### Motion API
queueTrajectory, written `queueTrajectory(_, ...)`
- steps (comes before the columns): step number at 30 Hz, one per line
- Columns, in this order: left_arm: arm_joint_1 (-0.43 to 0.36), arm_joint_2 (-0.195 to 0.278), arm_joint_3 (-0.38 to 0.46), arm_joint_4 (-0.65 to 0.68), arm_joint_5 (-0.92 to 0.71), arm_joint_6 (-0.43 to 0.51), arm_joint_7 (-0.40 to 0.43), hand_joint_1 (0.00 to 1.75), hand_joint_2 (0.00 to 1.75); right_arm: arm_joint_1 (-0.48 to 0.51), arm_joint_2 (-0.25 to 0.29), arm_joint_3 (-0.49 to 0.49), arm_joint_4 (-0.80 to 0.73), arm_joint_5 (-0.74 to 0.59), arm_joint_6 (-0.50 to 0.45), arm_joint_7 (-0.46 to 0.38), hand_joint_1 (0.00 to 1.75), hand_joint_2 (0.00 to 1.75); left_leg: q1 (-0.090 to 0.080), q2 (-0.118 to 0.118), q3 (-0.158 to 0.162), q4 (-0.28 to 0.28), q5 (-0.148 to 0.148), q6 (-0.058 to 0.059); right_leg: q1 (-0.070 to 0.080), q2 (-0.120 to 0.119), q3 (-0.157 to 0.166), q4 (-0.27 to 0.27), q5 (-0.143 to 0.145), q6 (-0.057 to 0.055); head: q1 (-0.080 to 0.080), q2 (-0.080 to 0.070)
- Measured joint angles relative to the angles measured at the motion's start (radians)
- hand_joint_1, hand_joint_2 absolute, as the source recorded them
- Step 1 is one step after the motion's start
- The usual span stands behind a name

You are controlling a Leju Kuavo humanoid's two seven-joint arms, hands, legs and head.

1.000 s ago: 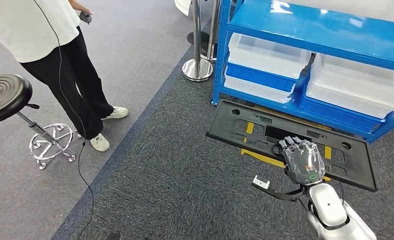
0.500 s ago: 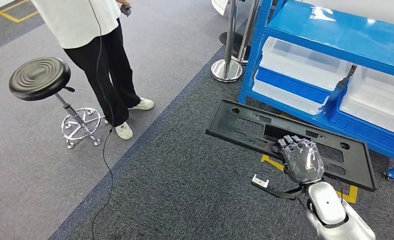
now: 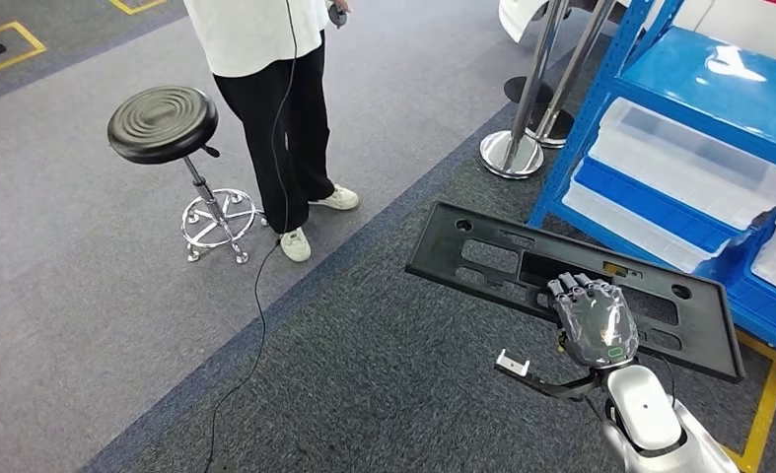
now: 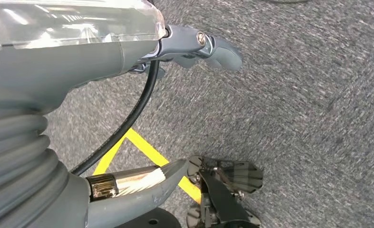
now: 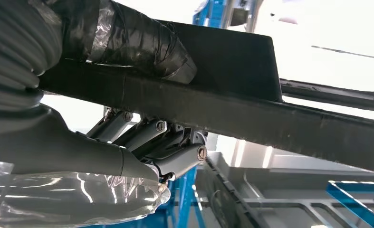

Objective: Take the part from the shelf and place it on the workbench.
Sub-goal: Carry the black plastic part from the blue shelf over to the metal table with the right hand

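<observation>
The part is a long flat black plastic panel [image 3: 482, 251] with several cut-outs, held level above the dark carpet. My right hand [image 3: 593, 320] grips its near long edge, right of the middle, fingers on top. In the right wrist view the panel's edge [image 5: 251, 114] crosses the picture, with the thumb over one face and my right hand [image 5: 142, 142] curled against the other. My left hand [image 4: 194, 45] hangs over the carpet with its thumb out and nothing in it.
A blue shelf [image 3: 719, 79] with clear plastic bins [image 3: 679, 158] stands at the right. A person [image 3: 275, 99] stands ahead beside a black stool [image 3: 162, 123], with a cable [image 3: 255, 315] trailing across the floor. Chrome post bases [image 3: 512, 155] stand near the shelf's corner.
The camera has turned left: the shelf has slid toward the right edge, and the person and stool have come toward the middle. My right hand keeps the panel in the same place in view.
</observation>
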Motion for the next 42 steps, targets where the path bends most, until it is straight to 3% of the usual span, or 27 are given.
queueTrajectory(1,0.001,0.0,0.0,0.0,0.0,0.0,0.001,0.0,1.75,-0.001,-0.001,-0.001,0.0,0.0,0.001,0.0,1.75,1.75,0.001,-0.011,-0.004,0.002,0.0,-0.005,0.001,0.004,0.002,-0.006,-0.004,-0.002,0.0,0.0)
queueTrajectory(3,0.005,0.001,0.002,0.0,-0.001,0.0,0.001,0.0,1.75,-0.005,-0.002,-0.005,0.0,-0.001,0.001,0.001,1.75,1.75,0.002,-0.023,-0.009,0.002,0.002,-0.015,-0.001,-0.018,0.006,-0.013,0.0,-0.01,0.0,0.0)
queueTrajectory(5,0.007,0.001,0.004,0.0,-0.002,0.001,0.002,0.0,1.75,-0.01,-0.006,-0.012,-0.001,-0.008,0.001,0.002,1.75,1.75,-0.002,0.014,-0.025,0.036,-0.02,-0.027,-0.007,-0.04,0.014,-0.022,0.004,-0.021,-0.005,0.0)
queueTrajectory(7,0.004,0.0,0.006,0.0,-0.002,0.001,0.002,0.0,1.75,-0.012,-0.013,-0.025,-0.001,-0.016,0.001,0.003,1.75,1.75,0.001,0.071,-0.076,0.142,-0.074,-0.04,-0.007,-0.066,0.019,-0.026,0.003,-0.027,-0.011,0.0)
queueTrajectory(9,0.002,-0.001,0.007,0.0,-0.003,0.001,0.002,0.0,1.75,-0.012,-0.021,-0.038,0.0,-0.022,0.001,0.004,1.75,1.75,0.011,0.093,-0.132,0.25,-0.111,-0.049,-0.006,-0.093,0.022,-0.026,0.0,-0.028,-0.011,0.0)
queueTrajectory(10,0.003,-0.002,0.007,0.0,-0.003,0.001,0.002,0.0,1.75,-0.012,-0.023,-0.043,0.0,-0.024,0.001,0.004,1.75,1.75,0.015,0.097,-0.14,0.264,-0.106,-0.051,-0.006,-0.106,0.024,-0.025,-0.002,-0.028,-0.011,0.0)
queueTrajectory(11,0.004,-0.002,0.007,0.0,-0.003,0.002,0.002,0.0,1.75,-0.013,-0.025,-0.048,0.0,-0.025,0.001,0.004,1.75,1.75,0.018,0.101,-0.127,0.238,-0.083,-0.052,-0.007,-0.117,0.026,-0.025,-0.005,-0.026,-0.011,0.0)
queueTrajectory(14,0.004,-0.002,0.008,0.0,-0.003,0.002,0.003,0.0,1.75,-0.014,-0.03,-0.059,0.0,-0.029,0.001,0.004,1.75,1.75,0.013,0.146,-0.029,0.047,-0.003,-0.042,-0.005,-0.149,0.038,-0.026,-0.014,-0.016,-0.011,0.0)
queueTrajectory(16,0.002,-0.003,0.009,0.0,-0.003,0.003,0.003,0.0,1.75,-0.016,-0.033,-0.065,0.0,-0.03,0.001,0.003,1.75,1.75,0.003,0.159,-0.005,-0.006,0.003,-0.029,-0.002,-0.168,0.044,-0.03,-0.017,-0.005,-0.011,0.0)
queueTrajectory(18,0.004,-0.003,0.01,0.0,-0.003,0.003,0.003,0.0,1.75,-0.016,-0.034,-0.069,-0.002,-0.03,0.001,0.003,1.75,1.75,0.002,0.136,-0.005,-0.013,0.007,-0.016,0.0,-0.184,0.049,-0.036,-0.019,0.008,-0.01,0.0)
queueTrajectory(19,0.006,-0.003,0.01,0.0,-0.004,0.004,0.003,0.0,1.75,-0.016,-0.034,-0.072,-0.003,-0.031,0.001,0.002,1.75,1.75,0.004,0.125,-0.001,-0.021,0.011,-0.01,-0.001,-0.176,0.05,-0.033,-0.025,0.013,-0.01,0.0)
queueTrajectory(21,0.007,-0.004,0.012,0.0,-0.007,0.005,0.002,0.0,1.75,-0.015,-0.037,-0.081,-0.006,-0.031,0.001,0.001,1.75,1.75,0.007,0.106,0.008,-0.037,0.02,0.005,-0.006,-0.127,0.025,0.026,-0.063,0.018,-0.008,0.0)
queueTrajectory(23,0.004,-0.005,0.013,0.0,-0.01,0.005,0.002,0.0,1.75,-0.012,-0.04,-0.089,-0.006,-0.031,0.001,-0.001,1.75,1.75,0.006,0.086,0.01,-0.039,0.021,0.012,-0.006,-0.077,-0.038,0.151,-0.119,0.017,-0.006,0.0)
queueTrajectory(24,0.003,-0.005,0.014,0.0,-0.01,0.005,0.001,0.0,1.75,-0.008,-0.041,-0.091,-0.005,-0.031,0.001,-0.002,1.75,1.75,0.005,0.074,0.009,-0.038,0.021,0.014,-0.004,-0.069,-0.07,0.206,-0.133,0.018,-0.006,0.0)
queueTrajectory(25,0.003,-0.006,0.014,0.0,-0.01,0.005,0.001,0.0,1.75,-0.004,-0.042,-0.092,-0.005,-0.031,0.001,-0.002,1.75,1.75,0.004,0.061,0.01,-0.035,0.02,0.014,-0.003,-0.066,-0.088,0.23,-0.129,0.018,-0.006,0.0)
queueTrajectory(26,0.003,-0.006,0.015,0.0,-0.01,0.005,0.001,0.0,1.75,-0.001,-0.042,-0.092,-0.005,-0.031,0.001,-0.003,1.75,1.75,0.004,0.048,0.01,-0.032,0.018,0.014,-0.003,-0.064,-0.088,0.217,-0.106,0.019,-0.006,0.0)
queueTrajectory(27,0.004,-0.007,0.015,0.0,-0.011,0.005,0.002,0.0,1.75,0.001,-0.041,-0.092,-0.006,-0.031,0.001,-0.003,1.75,1.75,0.005,0.034,0.01,-0.026,0.015,0.012,-0.005,-0.06,-0.071,0.168,-0.069,0.019,-0.006,0.0)
queueTrajectory(29,0.004,-0.007,0.016,0.0,-0.011,0.006,0.002,0.0,1.75,0.003,-0.041,-0.093,-0.006,-0.031,0.001,-0.004,1.75,1.75,0.004,0.009,0.005,-0.01,0.007,0.005,-0.012,-0.026,-0.02,0.045,-0.011,0.02,-0.006,0.0)
queueTrajectory(31,0.005,-0.007,0.016,0.0,-0.011,0.006,0.002,0.0,1.75,0.004,-0.041,-0.094,-0.007,-0.03,0.001,-0.005,1.75,1.75,0.004,-0.013,-0.004,0.0,0.003,-0.006,-0.012,-0.005,0.003,-0.008,0.0,0.017,-0.006,0.0)
queueTrajectory(33,0.009,-0.007,0.017,0.0,-0.012,0.006,0.003,0.0,1.75,0.005,-0.039,-0.095,-0.008,-0.028,0.001,-0.007,1.75,1.75,0.005,-0.033,-0.011,-0.001,0.006,-0.017,-0.01,-0.023,0.006,-0.011,0.0,0.008,-0.006,0.0)
queueTrajectory(34,0.011,-0.007,0.017,0.0,-0.012,0.006,0.004,0.0,1.75,0.004,-0.038,-0.095,-0.01,-0.027,0.001,-0.007,1.75,1.75,0.005,-0.025,-0.013,0.003,0.004,-0.022,-0.011,-0.033,0.01,-0.014,0.002,0.002,-0.007,0.0)
queueTrajectory(36,0.011,-0.007,0.017,0.0,-0.012,0.006,0.004,0.0,1.75,0.003,-0.036,-0.095,-0.012,-0.027,0.002,-0.008,1.75,1.75,0.003,0.027,-0.038,0.056,-0.029,-0.033,-0.013,-0.057,0.017,-0.021,0.004,-0.011,-0.008,0.0)
queueTrajectory(37,0.01,-0.007,0.017,0.0,-0.012,0.006,0.004,0.0,1.75,0.003,-0.036,-0.096,-0.013,-0.027,0.002,-0.008,1.75,1.75,0.004,0.061,-0.064,0.113,-0.059,-0.038,-0.011,-0.069,0.02,-0.022,0.002,-0.015,-0.009,0.0)
queueTrajectory(39,0.007,-0.007,0.017,0.0,-0.012,0.006,0.004,0.0,1.75,0.004,-0.036,-0.097,-0.014,-0.027,0.002,-0.008,1.75,1.75,0.011,0.091,-0.129,0.242,-0.113,-0.047,-0.007,-0.096,0.023,-0.022,-0.001,-0.02,-0.01,0.0)
queueTrajectory(40,0.008,-0.008,0.017,0.0,-0.012,0.006,0.004,0.0,1.75,0.004,-0.035,-0.097,-0.014,-0.026,0.002,-0.008,1.75,1.75,0.013,0.096,-0.149,0.278,-0.12,-0.049,-0.006,-0.11,0.025,-0.022,-0.003,-0.021,-0.01,0.0)
queueTrajectory(41,0.008,-0.008,0.017,0.0,-0.012,0.006,0.004,0.0,1.75,0.004,-0.035,-0.097,-0.014,-0.025,0.002,-0.008,1.75,1.75,0.015,0.098,-0.148,0.274,-0.106,-0.049,-0.005,-0.122,0.027,-0.022,-0.006,-0.021,-0.01,0.0)
queueTrajectory(42,0.009,-0.008,0.017,0.0,-0.012,0.006,0.004,0.0,1.75,0.004,-0.035,-0.097,-0.014,-0.025,0.002,-0.008,1.75,1.75,0.015,0.104,-0.126,0.229,-0.076,-0.048,-0.005,-0.134,0.031,-0.022,-0.009,-0.019,-0.01,0.0)
